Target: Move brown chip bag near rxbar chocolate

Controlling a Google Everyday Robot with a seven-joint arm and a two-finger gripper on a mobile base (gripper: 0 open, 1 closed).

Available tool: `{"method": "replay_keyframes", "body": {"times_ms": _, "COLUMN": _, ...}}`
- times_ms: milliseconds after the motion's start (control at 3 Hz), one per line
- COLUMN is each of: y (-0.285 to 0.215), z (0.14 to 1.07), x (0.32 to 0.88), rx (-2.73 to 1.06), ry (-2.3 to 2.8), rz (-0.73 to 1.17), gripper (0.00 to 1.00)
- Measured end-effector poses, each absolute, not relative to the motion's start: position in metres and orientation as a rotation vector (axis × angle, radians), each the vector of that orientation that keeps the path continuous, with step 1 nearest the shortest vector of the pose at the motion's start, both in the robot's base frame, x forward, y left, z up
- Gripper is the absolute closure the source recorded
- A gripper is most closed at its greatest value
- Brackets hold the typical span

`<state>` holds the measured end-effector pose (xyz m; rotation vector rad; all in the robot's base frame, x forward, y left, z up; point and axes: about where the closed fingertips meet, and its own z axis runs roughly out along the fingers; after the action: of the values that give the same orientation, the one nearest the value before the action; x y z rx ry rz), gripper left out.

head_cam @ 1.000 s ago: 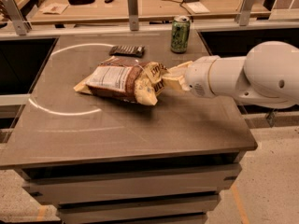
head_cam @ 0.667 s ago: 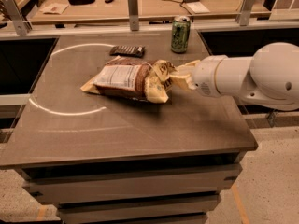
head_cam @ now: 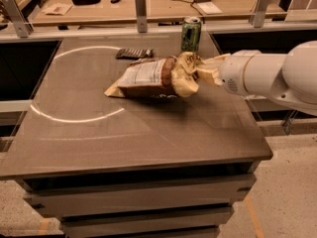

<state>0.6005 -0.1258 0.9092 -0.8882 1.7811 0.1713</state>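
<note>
The large, crinkly, cream-patched brown chip bag lies mid-table with its long axis running left to right, its bunched right end pinched in the gripper, which reaches in from the right. The small, flat, dark-wrapped rxbar chocolate lies just behind the bag. The green can stands behind the gripper, and the grey table leaves room to the left and front

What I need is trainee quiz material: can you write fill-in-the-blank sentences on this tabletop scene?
The two-finger gripper is shut on the crinkly brown and cream chip bag at its end nearest the ____ drink can. The small flat dark-wrapped bar lies flat; the can stands ____. The largest thing on the grey table is the ____.
Missing words: green; upright; bag.
</note>
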Motion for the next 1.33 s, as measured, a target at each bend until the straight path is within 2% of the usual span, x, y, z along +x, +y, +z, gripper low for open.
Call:
{"method": "replay_keyframes", "body": {"times_ms": 667, "y": -0.171, "z": 0.937, "x": 0.622, "rx": -0.841, "ry": 1.767, "rz": 0.065, "gripper": 1.0}}
{"method": "replay_keyframes", "body": {"times_ms": 1333, "y": -0.178, "z": 0.943, "x": 0.643, "rx": -0.852, "ry": 1.763, "rz": 0.049, "gripper": 1.0}}
